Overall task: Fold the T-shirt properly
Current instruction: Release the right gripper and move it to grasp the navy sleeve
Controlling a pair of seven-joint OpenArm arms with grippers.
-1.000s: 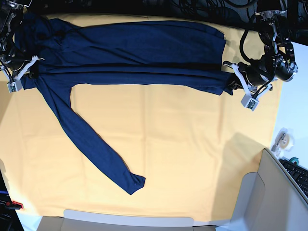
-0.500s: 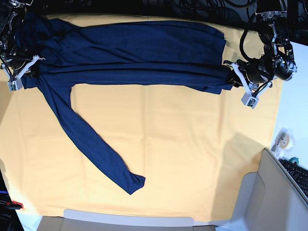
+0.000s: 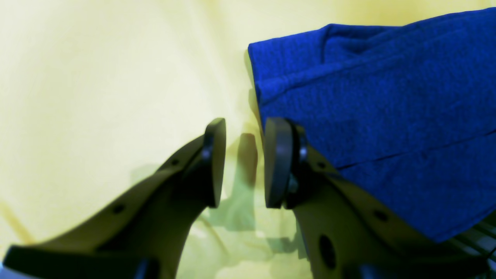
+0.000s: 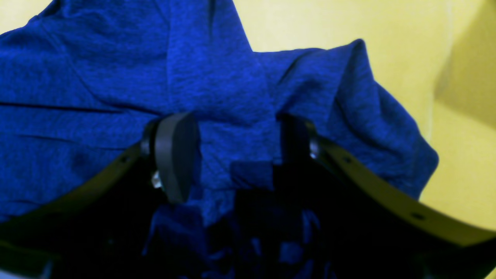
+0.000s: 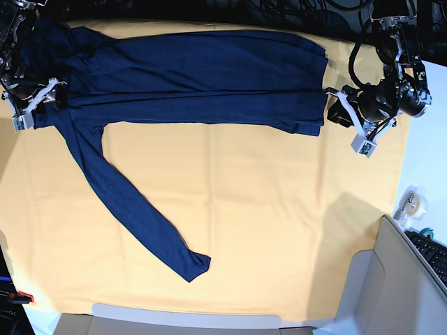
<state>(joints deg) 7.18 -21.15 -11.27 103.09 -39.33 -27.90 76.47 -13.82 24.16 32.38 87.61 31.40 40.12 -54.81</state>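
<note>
The left gripper (image 3: 241, 164) hangs over the yellow cloth (image 3: 116, 77) with its two dark pads parted by a narrow gap, and nothing lies between them. The T-shirt (image 3: 379, 100) lies just beyond and to the right of the right-hand pad, its folded blue edge overlapping that finger's outer side.

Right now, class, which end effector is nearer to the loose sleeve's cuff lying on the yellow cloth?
Neither by much. The right end effector sits over the shoulder where that sleeve starts; the left end effector is beside the T-shirt's opposite end.
</note>
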